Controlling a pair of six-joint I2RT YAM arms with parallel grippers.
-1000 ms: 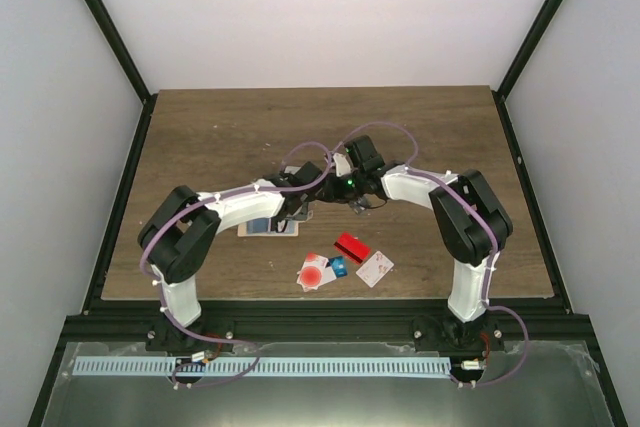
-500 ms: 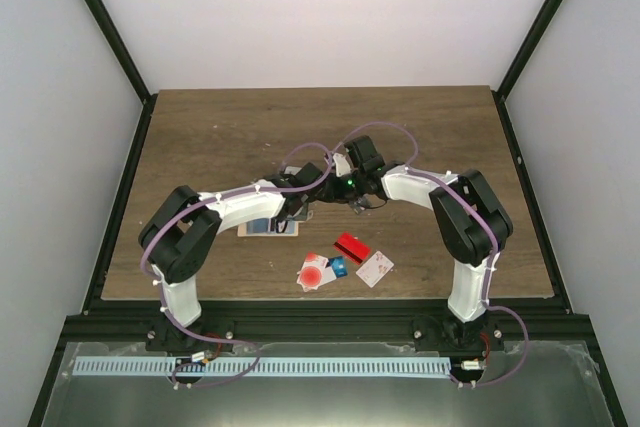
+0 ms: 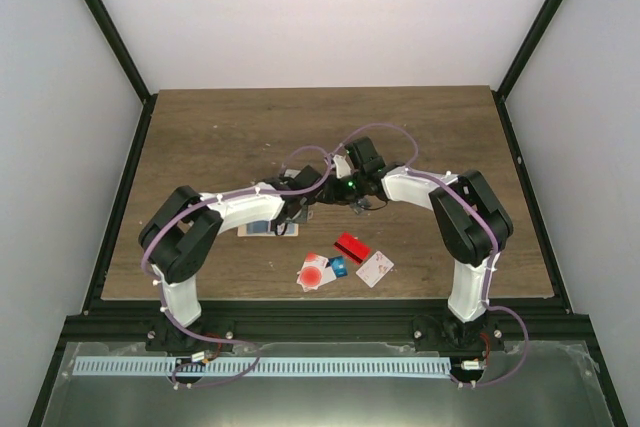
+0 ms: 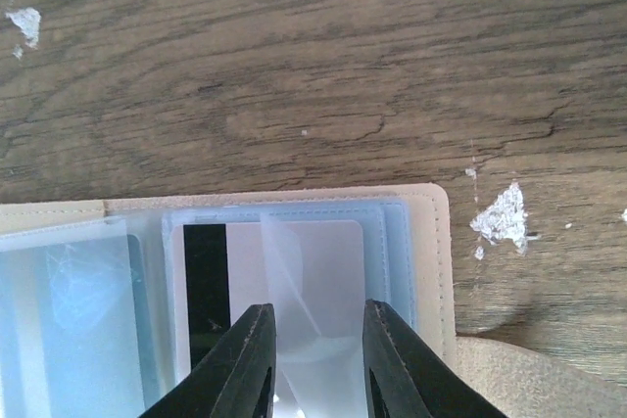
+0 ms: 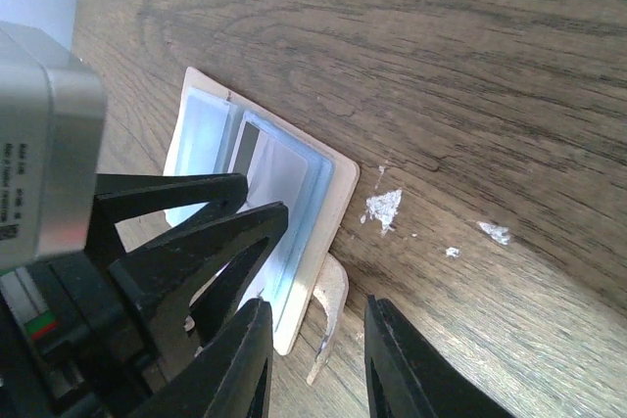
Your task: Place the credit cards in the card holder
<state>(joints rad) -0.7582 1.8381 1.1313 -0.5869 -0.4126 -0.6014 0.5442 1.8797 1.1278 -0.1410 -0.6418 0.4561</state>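
Note:
The beige card holder (image 4: 436, 242) lies open on the table under both wrists; mostly its near edge (image 3: 258, 228) shows from above. A white card with a black stripe (image 4: 240, 271) sits inside one of its clear sleeves. My left gripper (image 4: 313, 310) is over that sleeve, and a curled clear leaf (image 4: 294, 281) fills the narrow gap between its jaws. My right gripper (image 5: 313, 305) stands open astride the holder's tab (image 5: 331, 310), its left finger at the holder's corner (image 5: 338, 193). Loose credit cards lie nearer the bases: white with a red dot (image 3: 314, 272), blue (image 3: 339, 267), red (image 3: 352, 245), white (image 3: 375, 268).
Both forearms meet over the middle of the wooden table (image 3: 200, 137), the left gripper (image 3: 290, 215) beside the right gripper (image 3: 345, 197). White paint flecks (image 4: 502, 217) mark the wood next to the holder. Black frame posts (image 3: 110, 37) rise at the table's sides.
The left gripper's jaws have narrowed onto the clear leaf, and its wrist has sunk slightly. The right arm and the loose cards have not moved.

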